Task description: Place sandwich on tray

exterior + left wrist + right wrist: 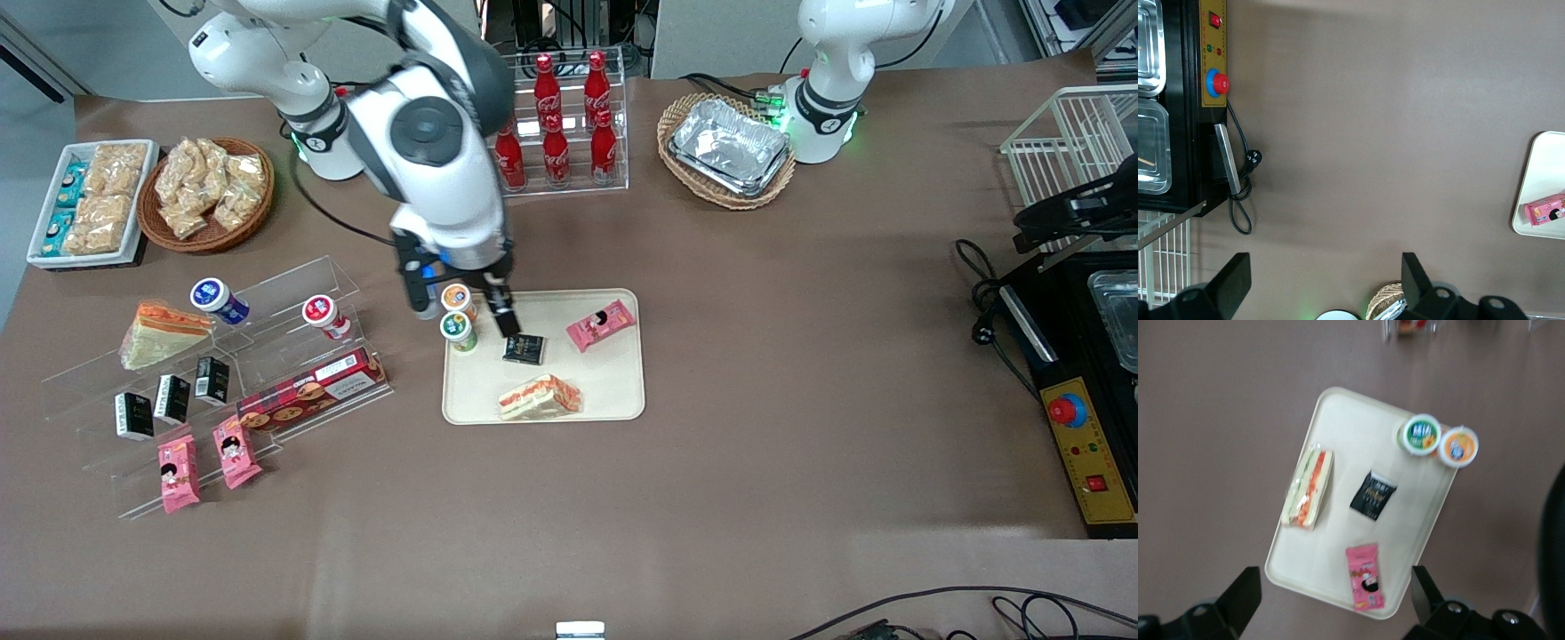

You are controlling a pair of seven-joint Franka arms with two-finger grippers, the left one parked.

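The clear-wrapped sandwich (540, 396) with white bread and red-orange and green stripes lies on the cream tray (613, 391), at the tray's edge nearest the front camera. It also shows in the right wrist view (1308, 488) on the tray (1338, 420). My right gripper (464, 322) hangs open and empty above the tray's edge toward the working arm's end, high up and well to the side of two small cups. In the right wrist view the gripper (1331, 600) stands wide open with nothing between its fingers.
On the tray lie a black packet (524, 348), a pink snack pack (601, 324) and two round cups (459, 315). A second wedge sandwich (162, 333) sits on the clear display rack (267, 356) with snacks. Cola bottles (556, 120) and a foil-tray basket (727, 149) stand farther away.
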